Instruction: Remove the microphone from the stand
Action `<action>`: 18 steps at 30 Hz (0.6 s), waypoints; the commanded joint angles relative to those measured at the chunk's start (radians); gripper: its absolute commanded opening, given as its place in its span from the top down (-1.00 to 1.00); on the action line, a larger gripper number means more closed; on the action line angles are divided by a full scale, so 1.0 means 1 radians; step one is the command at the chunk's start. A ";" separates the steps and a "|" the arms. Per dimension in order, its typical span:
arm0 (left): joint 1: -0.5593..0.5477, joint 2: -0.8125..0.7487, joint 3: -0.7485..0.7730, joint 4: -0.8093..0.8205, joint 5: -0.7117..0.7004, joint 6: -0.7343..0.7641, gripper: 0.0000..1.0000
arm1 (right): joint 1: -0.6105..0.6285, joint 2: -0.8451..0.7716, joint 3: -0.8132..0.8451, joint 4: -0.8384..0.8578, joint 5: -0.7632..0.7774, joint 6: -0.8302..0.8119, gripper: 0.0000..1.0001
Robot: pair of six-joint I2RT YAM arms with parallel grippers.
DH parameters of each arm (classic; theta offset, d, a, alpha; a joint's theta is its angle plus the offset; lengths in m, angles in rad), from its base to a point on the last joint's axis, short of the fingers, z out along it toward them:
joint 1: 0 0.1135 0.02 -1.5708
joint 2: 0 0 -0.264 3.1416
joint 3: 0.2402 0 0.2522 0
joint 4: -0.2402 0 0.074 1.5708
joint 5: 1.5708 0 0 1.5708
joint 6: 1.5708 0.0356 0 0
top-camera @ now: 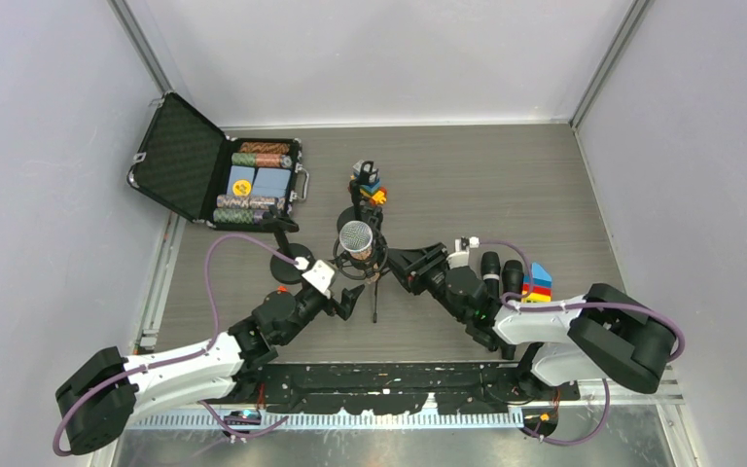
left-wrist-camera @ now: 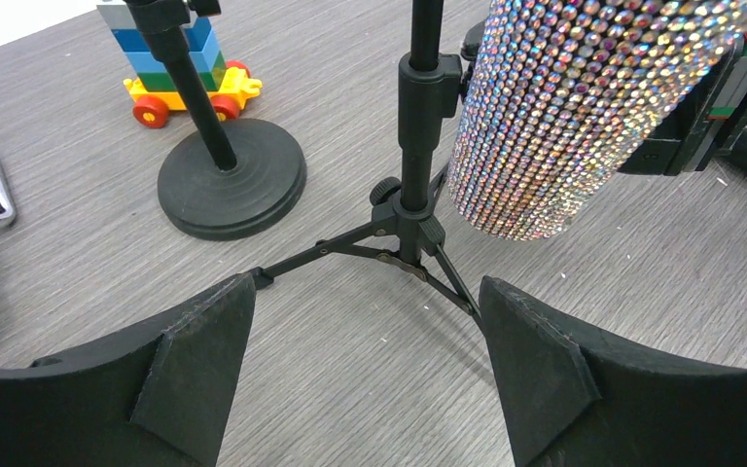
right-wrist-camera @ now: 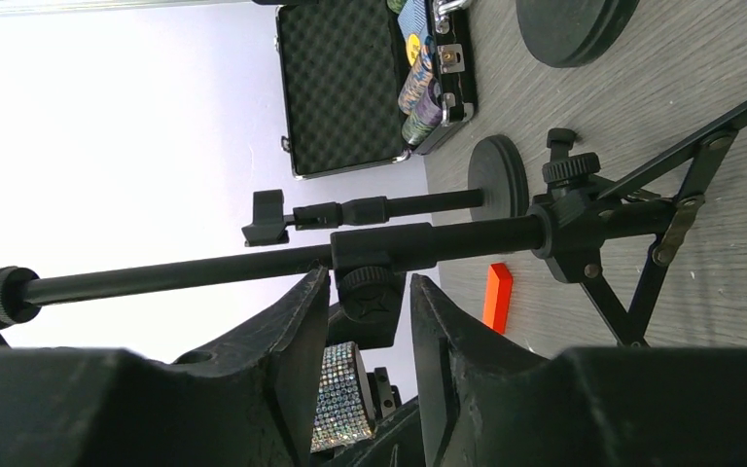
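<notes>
Step in hand: bracing the stand (left-wrist-camera: 413, 117). The right claw (right-wrist-camera: 370, 297) flanks its clamp knob (right-wrist-camera: 368, 280); a pinch cannot be confirmed. Next, the wide-spread left claw (left-wrist-camera: 368, 292) should rise to the microphone (left-wrist-camera: 564, 107) ahead-right and close.

Colour/pattern check
microphone (left-wrist-camera: 564, 107) in iridescent rhinestone grid; stand (left-wrist-camera: 418, 117) matte black; table (left-wrist-camera: 350, 389) grey woodgrain; toy train (left-wrist-camera: 237, 89) blue, green, yellow, with red wheels; case (top-camera: 180, 156) black, diamond-textured foam lining; small block (right-wrist-camera: 497, 295) orange; cables (top-camera: 211, 277) purple.
</notes>
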 commanded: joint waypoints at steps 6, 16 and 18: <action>0.004 0.003 0.042 0.022 -0.005 0.025 -0.77 | 0.003 0.049 0.003 0.151 -0.019 -0.006 0.34; 0.003 0.006 0.050 0.017 -0.005 0.027 -0.77 | 0.004 0.118 -0.036 0.310 -0.021 -0.001 0.37; 0.004 0.009 0.051 0.016 -0.007 0.027 -0.76 | 0.004 0.128 -0.034 0.322 -0.024 -0.003 0.46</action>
